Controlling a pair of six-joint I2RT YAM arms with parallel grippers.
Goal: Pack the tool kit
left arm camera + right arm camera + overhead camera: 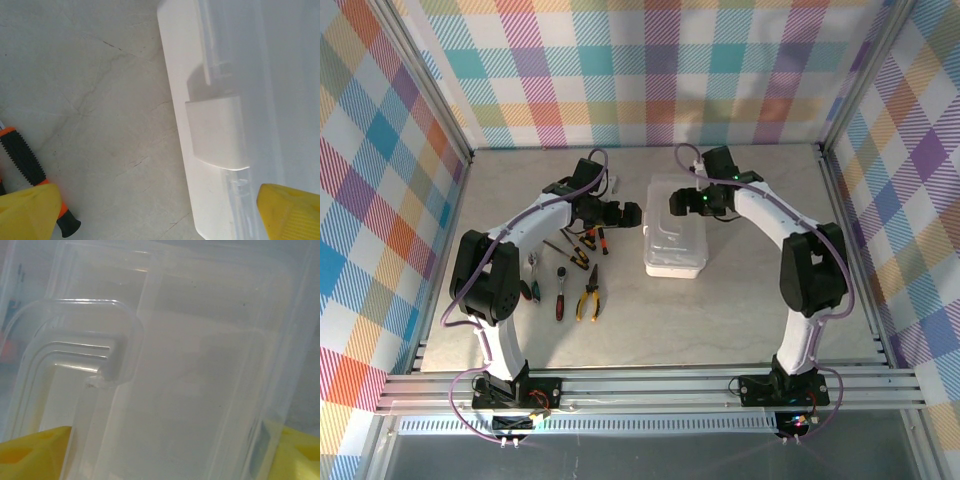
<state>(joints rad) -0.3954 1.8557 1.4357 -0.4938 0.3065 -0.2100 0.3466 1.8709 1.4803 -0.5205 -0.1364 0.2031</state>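
As it stands now: lid looks on, tools loose on the table, so unlatching comes first, I'd say.
Case (675, 238): mid-table, between both grippers; long axis runs near-to-far from the bases.
Latch (217, 131): on the left long side, facing the left arm.
Left gripper (623, 213): wide open, empty, just beside the latch.
Right gripper (680, 203): wide open, empty, over the case's far end, above the handle (75, 322). Contact: can't tell.
Tip: right steadies the lid, left catches the latch's free edge and peels outward — don't shove the case.
Pliers (587, 298), screwdriver (27, 160): left of the case, apart from it.
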